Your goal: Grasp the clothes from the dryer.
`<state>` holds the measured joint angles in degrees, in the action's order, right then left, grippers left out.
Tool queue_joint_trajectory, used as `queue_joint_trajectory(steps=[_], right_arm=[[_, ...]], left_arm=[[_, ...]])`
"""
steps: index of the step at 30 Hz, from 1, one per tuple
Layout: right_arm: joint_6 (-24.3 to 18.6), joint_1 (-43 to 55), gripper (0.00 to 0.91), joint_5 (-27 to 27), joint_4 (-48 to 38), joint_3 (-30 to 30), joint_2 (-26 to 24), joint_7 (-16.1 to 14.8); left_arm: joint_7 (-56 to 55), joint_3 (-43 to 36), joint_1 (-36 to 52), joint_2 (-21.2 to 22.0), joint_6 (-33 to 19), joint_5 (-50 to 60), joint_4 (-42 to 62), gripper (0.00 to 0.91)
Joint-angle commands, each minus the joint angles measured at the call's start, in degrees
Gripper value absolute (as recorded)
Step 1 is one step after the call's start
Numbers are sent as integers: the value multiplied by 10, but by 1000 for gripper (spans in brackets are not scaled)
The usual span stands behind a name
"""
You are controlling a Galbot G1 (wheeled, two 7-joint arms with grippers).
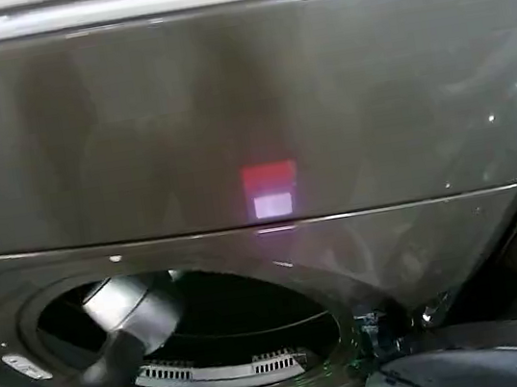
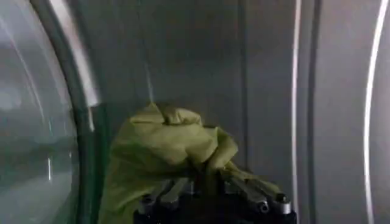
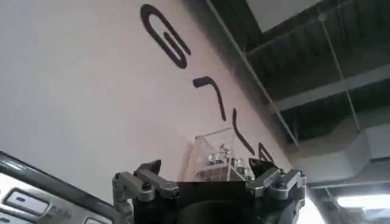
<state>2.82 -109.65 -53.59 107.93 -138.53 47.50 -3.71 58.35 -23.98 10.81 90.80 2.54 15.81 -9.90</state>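
The dryer [image 1: 246, 108] is a dark grey front loader with a small red and white label [image 1: 271, 192] above its round porthole [image 1: 229, 320]. My left arm [image 1: 126, 315] reaches through the porthole into the dark drum. In the left wrist view the clothes [image 2: 161, 143], a bunched yellow-green piece of fabric, stand against the grey drum wall [image 2: 201, 55]. My left gripper [image 2: 207, 182] is shut on their lower folds. My right gripper [image 3: 208, 167] is parked, pointing up at a white wall. It is open, with nothing between its fingers.
A grey round door [image 1: 480, 370] sits at the lower right of the porthole. A curved rim [image 2: 85, 122] runs beside the fabric. A silver control panel [image 3: 24, 201], a clear box [image 3: 219, 155] and black wall lettering [image 3: 164, 36] are by the right gripper.
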Motion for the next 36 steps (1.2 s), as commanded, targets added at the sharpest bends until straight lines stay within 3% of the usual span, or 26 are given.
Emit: queue_joint_trajectory(steps=[1,10,17,27,36], right_arm=[[0,3,907,1,0,2,0,0],[-1,10,907,6,2,10,3,1],[-1,13,907,8,5,16,5,0],[-2,17,907,7,3,20,3,0],[-2,22,907,7,5,26,4,5]], left_arm=[[-47,58,-15,-1,14,-36,-26,0],[-152,163,-63,-19,26,-86,-94,0],[-284,249,-161,-40,38,-149,-207,0],[-484,373,-228,-6,-38,-195,-271,0],[-589,451,-250,29,-97,-199,-310,0]])
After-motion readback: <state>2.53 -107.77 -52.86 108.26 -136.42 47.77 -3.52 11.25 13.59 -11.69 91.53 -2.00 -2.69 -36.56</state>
